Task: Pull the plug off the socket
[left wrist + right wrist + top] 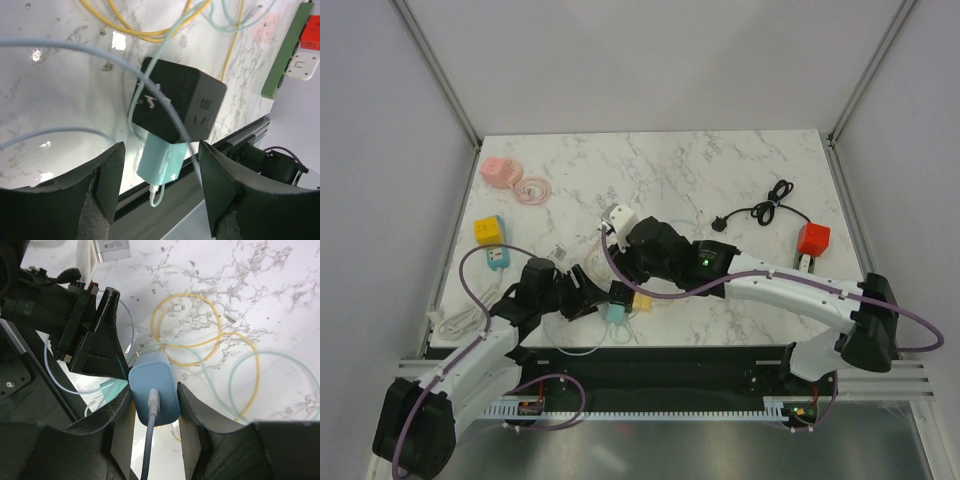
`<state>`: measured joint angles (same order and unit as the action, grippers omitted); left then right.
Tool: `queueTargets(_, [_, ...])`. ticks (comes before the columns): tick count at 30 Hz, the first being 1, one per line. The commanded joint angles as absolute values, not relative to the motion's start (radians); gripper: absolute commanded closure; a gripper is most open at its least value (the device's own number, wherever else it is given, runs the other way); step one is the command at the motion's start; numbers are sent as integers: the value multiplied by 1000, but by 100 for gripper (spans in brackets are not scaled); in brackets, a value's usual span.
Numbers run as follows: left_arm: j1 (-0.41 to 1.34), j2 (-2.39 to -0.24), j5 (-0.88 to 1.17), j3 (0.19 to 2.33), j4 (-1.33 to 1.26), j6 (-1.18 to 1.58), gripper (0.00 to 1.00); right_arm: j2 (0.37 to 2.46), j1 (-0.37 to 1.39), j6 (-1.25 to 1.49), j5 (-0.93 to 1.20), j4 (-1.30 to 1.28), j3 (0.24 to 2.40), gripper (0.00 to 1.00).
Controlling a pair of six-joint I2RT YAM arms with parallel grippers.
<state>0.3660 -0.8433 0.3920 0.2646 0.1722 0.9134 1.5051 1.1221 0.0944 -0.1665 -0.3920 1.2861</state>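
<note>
The left tool (161,150) stands wide, its matte black fingers (107,175) flanking but clear of a boxy black socket cube (175,107) at the near edge of the glossy, grey-veined marble worktop (60,100). A smooth teal plug (160,162) sits in the cube's near face. The right tool (154,412) clamps a rounded blue plug (154,387).

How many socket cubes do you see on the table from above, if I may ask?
4: pink far left, yellow-and-blue at the left edge, black near the front edge, red at right. More may be hidden.
</note>
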Motion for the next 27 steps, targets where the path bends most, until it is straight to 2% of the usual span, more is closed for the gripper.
queueTargets(1, [362, -754, 365, 340, 261, 874, 32, 1387, 1126, 138, -224, -422, 1354, 100])
queueTargets(7, [362, -568, 217, 527, 471, 839, 18, 1272, 1111, 175, -278, -455, 1419, 100])
queueTargets(13, [362, -381, 164, 733, 613, 793, 13, 1261, 953, 184, -307, -489, 1592, 100])
queueTargets(17, [362, -342, 173, 833, 676, 764, 12, 1295, 746, 274, -240, -463, 1722, 100])
queueTargets(18, [362, -348, 182, 842, 696, 759, 13, 1310, 701, 340, -101, -448, 1753, 100])
queueTargets(20, [362, -356, 189, 868, 713, 755, 13, 1359, 597, 411, -7, -400, 1871, 100])
queueTargets(24, [362, -345, 209, 871, 724, 753, 14, 1469, 499, 456, 6, -405, 2173, 100])
queueTargets(27, [361, -338, 212, 876, 738, 742, 14, 1561, 364, 498, -3, -403, 2271, 100])
